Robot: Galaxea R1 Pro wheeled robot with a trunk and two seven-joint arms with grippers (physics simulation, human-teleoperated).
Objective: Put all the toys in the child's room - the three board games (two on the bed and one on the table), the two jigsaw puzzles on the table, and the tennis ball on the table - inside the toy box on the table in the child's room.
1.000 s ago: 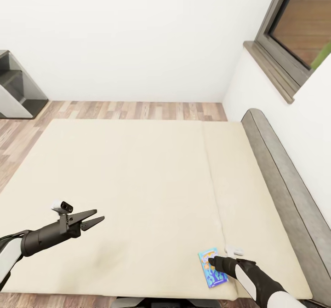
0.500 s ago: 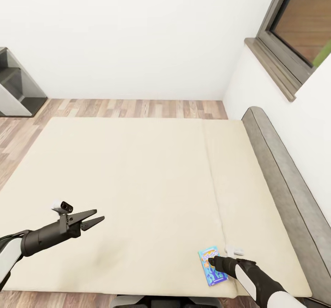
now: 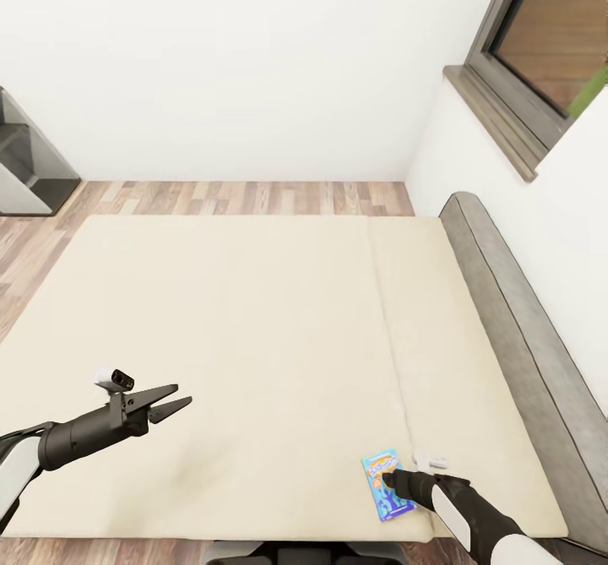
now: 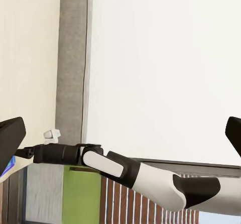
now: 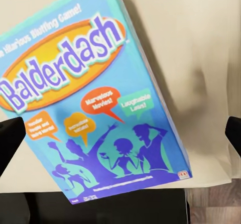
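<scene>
Small blue board game (image 3: 387, 486) flat on beige bed (image 3: 253, 337), near front edge.

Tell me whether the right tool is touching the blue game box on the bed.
Apart. In the right wrist view the right tool has its fingertips spread wide at the picture's edges, clear of the blue game box between them.

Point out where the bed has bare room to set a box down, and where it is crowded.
Bare: the wide mattress section from the left claw to the seam, and the narrower strip between seam and headboard. Crowded: the near edge by the seam, where the blue board game lies under the right claw.
</scene>
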